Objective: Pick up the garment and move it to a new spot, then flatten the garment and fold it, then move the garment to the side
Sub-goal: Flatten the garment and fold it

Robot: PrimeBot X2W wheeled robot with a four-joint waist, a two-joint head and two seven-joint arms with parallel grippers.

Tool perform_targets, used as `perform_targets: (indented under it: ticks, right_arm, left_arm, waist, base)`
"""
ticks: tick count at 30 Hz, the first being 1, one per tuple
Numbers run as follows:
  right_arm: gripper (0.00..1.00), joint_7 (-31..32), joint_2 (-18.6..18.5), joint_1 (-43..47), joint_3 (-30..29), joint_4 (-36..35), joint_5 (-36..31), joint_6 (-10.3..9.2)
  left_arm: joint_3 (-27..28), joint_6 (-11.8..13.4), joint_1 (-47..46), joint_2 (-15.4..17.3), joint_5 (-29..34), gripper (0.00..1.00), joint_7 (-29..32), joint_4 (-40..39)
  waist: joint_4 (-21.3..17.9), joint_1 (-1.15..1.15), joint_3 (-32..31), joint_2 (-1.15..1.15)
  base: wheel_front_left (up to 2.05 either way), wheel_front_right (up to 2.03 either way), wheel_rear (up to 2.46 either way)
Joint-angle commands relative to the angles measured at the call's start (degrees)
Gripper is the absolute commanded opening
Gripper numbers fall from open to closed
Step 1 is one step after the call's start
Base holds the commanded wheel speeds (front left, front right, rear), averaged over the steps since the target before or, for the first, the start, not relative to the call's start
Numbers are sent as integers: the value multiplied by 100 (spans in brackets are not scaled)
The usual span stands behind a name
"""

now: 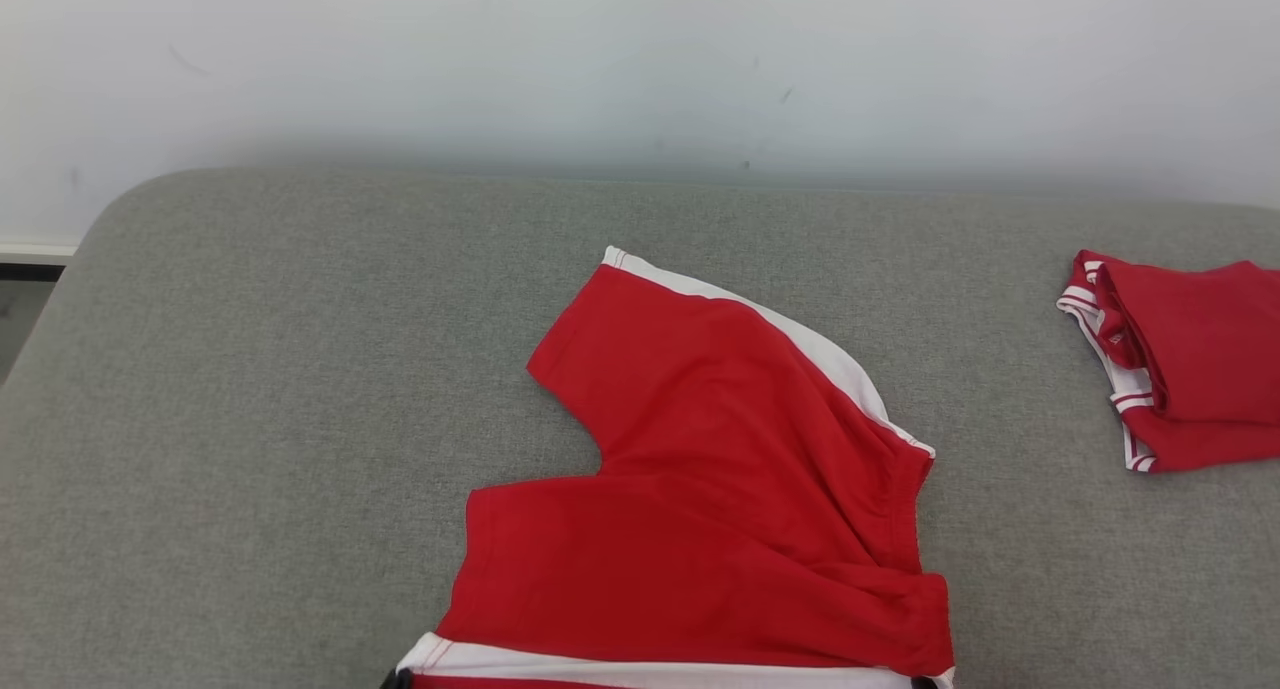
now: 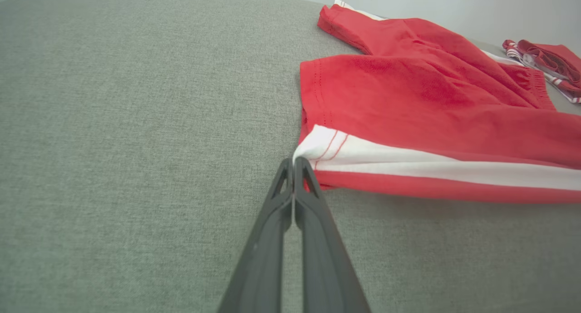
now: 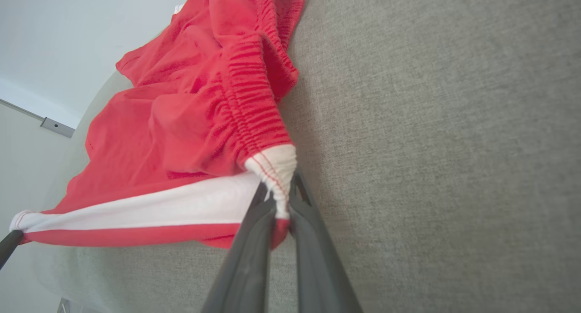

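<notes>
Head view: the red knit shorts with white side stripes (image 1: 720, 469) lie from the centre down to 6 o'clock on the grey woven upholstered surface (image 1: 250, 419). One leg points toward 11 o'clock and the other lies across the bottom. They are spread but rumpled, with soft ridges near the gathered waistband at 4 o'clock. A second red garment with white striped trim (image 1: 1190, 359) sits folded at 3 o'clock, well apart, below the pale matte wall (image 1: 640, 59). Judging from this, the shorts are at the flattening stage; the fold and the move aside are not yet done.

Left wrist view: the left gripper (image 2: 294, 165) has its two dark fingers pressed together on the white stitched hem corner of the shorts, just above centre. The cloth runs off toward 3 o'clock, thin and limp, with its white stripe drawn straight.

Right wrist view: the right gripper (image 3: 279, 199) pinches the white end of the elastic waistband at centre, and the ribbed gathers bunch toward 12 o'clock. The stripe stretches taut toward 9 o'clock, where another dark finger meets it.
</notes>
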Motion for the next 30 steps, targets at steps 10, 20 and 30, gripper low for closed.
perform_targets:
  ticks: [10,20,30]
  right_arm:
    - [0,250,142,-338,-136,-511,-213,-19]
    - [0,513,321,-1717,256,-815,-245,-18]
    - [0,417,433,-2848,333,-222,-100,-18]
  left_arm:
    - [385,-394,-808,317,425,0,32,-71]
    - [415,-899,-2870,978,431,0,914,-133]
    - [-193,-1025,-4593,1292,189,0,1535,672]
  waist:
    - [-288,0,146,0]
    - [-1045,0,890,0]
    - [-1472,0,1485,0]
  base:
    - [0,0,0]
    - [0,0,0]
    - [0,0,0]
